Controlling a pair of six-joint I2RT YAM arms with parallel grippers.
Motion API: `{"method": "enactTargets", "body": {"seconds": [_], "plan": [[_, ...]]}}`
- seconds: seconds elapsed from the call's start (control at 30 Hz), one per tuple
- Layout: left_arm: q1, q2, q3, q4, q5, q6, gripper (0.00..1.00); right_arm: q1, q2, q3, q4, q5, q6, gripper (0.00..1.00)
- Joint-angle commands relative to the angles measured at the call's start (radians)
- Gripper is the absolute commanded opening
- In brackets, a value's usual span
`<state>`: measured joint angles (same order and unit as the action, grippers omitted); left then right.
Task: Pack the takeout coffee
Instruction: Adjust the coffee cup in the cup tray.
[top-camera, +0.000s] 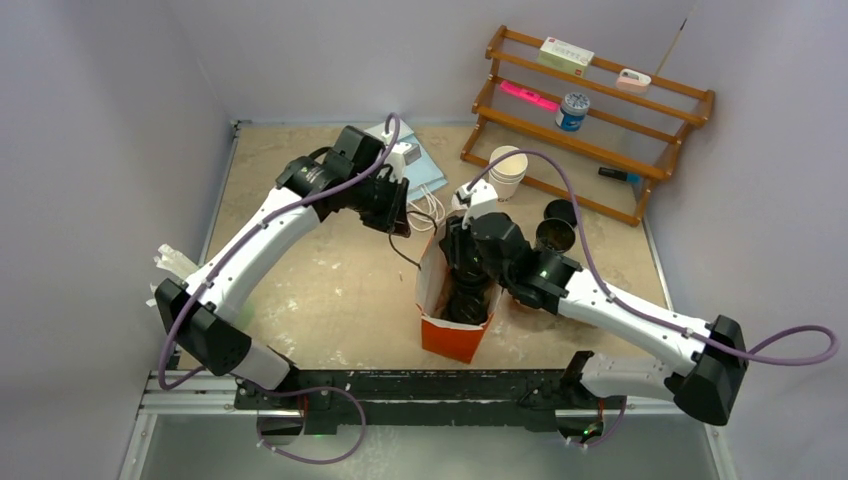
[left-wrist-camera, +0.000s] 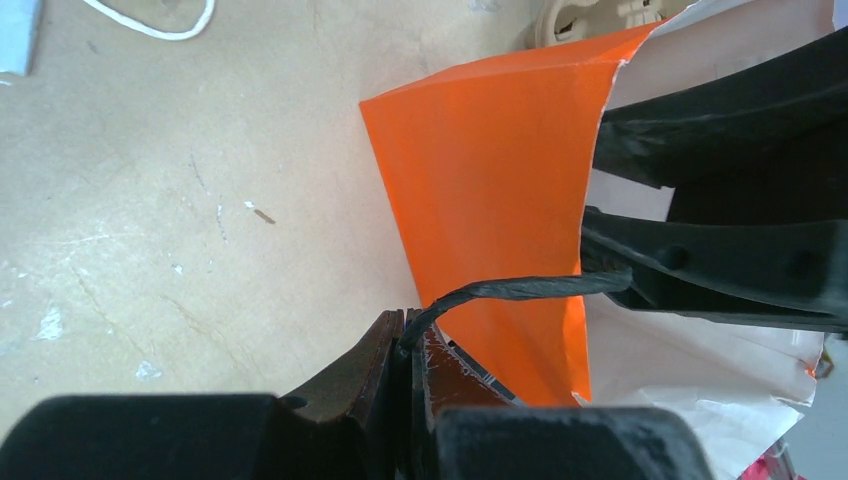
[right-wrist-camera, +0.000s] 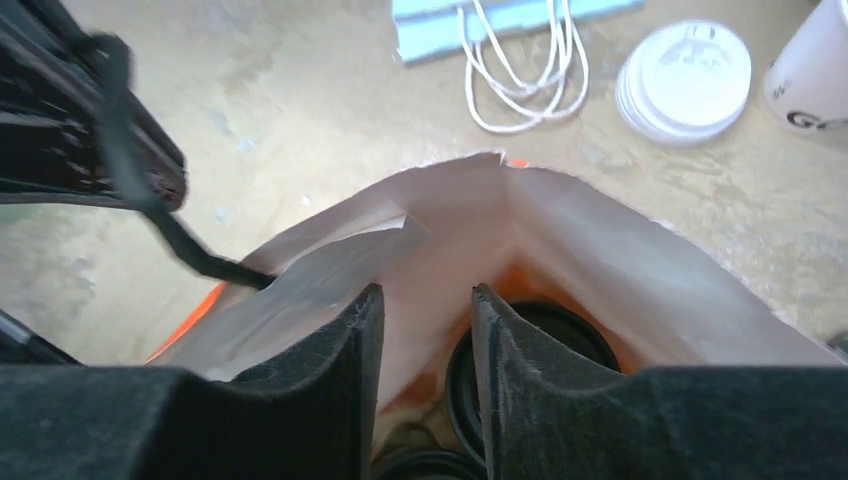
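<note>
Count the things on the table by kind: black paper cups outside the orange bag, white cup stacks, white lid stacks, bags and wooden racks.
Small black paper cups outside the bag: 2
Stack of white paper cups: 1
Stack of round white plastic lids: 1
Orange paper bag: 1
Brown wooden rack: 1
Total: 6

Soft, even overhead light; only faint shadows on the tan speckled bench (top-camera: 330, 290). In the wrist views the black left claw (left-wrist-camera: 408, 330) and right claw (right-wrist-camera: 427, 300) blur close up, and the white lining (right-wrist-camera: 620, 270) of the orange paper bag (left-wrist-camera: 480, 200) glares pale.
</note>
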<state>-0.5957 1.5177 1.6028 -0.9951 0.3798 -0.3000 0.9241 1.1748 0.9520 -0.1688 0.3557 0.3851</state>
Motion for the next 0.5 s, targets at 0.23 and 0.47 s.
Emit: {"method": "enactTargets", "body": {"seconds": [0.23, 0.47], "plan": [[0.011, -0.028, 0.045, -0.037, -0.091, 0.037, 0.03, -0.003, -0.044, -0.017, 0.283, -0.100, -0.026, 0.55], [0.019, -0.015, 0.091, -0.061, -0.126, 0.050, 0.03, -0.002, -0.087, -0.057, 0.451, -0.198, -0.042, 0.58]]}}
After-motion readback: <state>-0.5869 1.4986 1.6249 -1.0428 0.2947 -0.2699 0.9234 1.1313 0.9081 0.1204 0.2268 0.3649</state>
